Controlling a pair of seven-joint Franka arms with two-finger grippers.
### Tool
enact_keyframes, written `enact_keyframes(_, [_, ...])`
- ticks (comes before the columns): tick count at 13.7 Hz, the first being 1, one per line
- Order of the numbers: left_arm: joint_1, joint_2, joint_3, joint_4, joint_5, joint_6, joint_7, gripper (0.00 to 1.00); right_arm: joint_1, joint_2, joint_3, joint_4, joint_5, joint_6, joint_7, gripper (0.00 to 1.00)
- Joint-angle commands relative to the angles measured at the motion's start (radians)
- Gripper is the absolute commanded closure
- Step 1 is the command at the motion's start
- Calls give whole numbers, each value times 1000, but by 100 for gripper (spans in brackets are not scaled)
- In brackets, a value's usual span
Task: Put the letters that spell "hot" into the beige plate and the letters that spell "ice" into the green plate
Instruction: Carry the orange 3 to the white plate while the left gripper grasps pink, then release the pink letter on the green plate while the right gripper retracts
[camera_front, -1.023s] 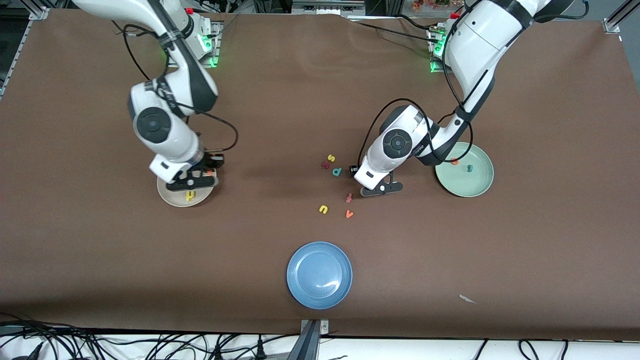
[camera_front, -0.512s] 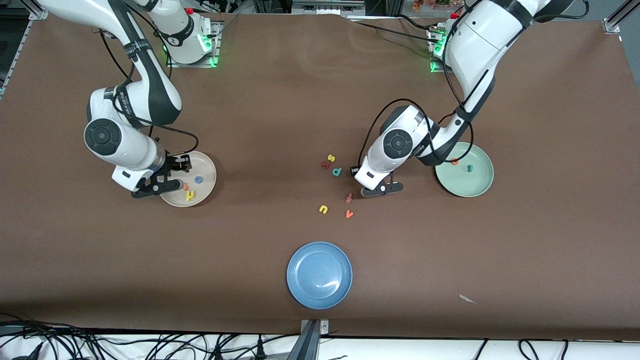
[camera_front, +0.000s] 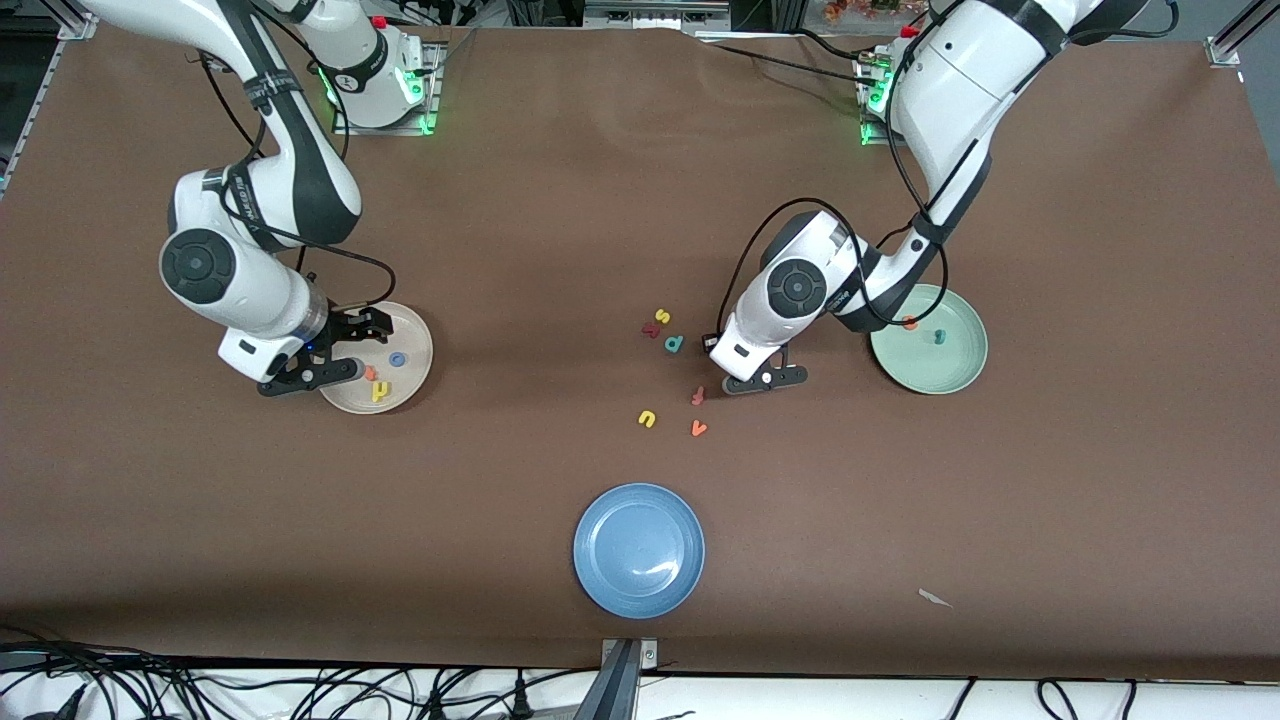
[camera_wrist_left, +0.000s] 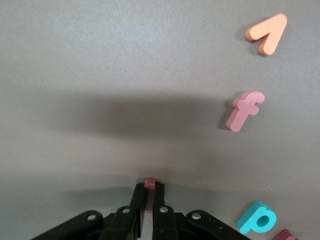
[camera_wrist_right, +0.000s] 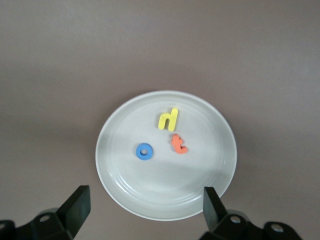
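Observation:
The beige plate (camera_front: 418, 345) (camera_wrist_right: 165, 187) holds the yellow h (camera_front: 380, 392) (camera_wrist_right: 168, 119), the blue o (camera_front: 397, 359) (camera_wrist_right: 144, 151) and the orange t (camera_front: 371, 373) (camera_wrist_right: 178, 144). My right gripper (camera_front: 332, 353) (camera_wrist_right: 145, 210) hangs open and empty over that plate's rim. The green plate (camera_front: 935, 372) holds the orange e (camera_front: 909, 323) and the teal c (camera_front: 938, 336). Low over the table beside the loose letters, my left gripper (camera_front: 762, 380) (camera_wrist_left: 148, 186) is shut on the dark red i (camera_wrist_left: 149, 183), which is hidden in the front view.
Loose letters lie mid-table: a yellow s (camera_front: 661, 316), a dark red piece (camera_front: 650, 328), a teal p (camera_front: 674, 344) (camera_wrist_left: 256, 218), a red f (camera_front: 698, 396) (camera_wrist_left: 244, 110), a yellow u (camera_front: 647, 419) and an orange v (camera_front: 699, 428) (camera_wrist_left: 267, 33). A blue plate (camera_front: 639, 548) sits nearest the front camera.
My right gripper opened, left the orange t in the beige plate and moved off toward the plate's rim. My left gripper closed on the dark red i without shifting.

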Motion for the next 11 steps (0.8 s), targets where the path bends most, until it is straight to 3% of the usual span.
enact_keyframes(1, [21,-65,6,1,37,-48,-16,100,-12,-73,6,78,49,-133,-16,0])
enact_keyframes(3, [58,-124,3,2,37,-151,24,100,-12,-94,-11,165,71,-250,-18,0])
enact_keyframes(7, [173,-221,1,1,37,-373,230,100,4,-113,-101,329,89,-455,-26,0])
enact_keyframes(11, [304,-231,1,-13,37,-472,450,100,95,-116,-267,416,91,-556,-107,0])
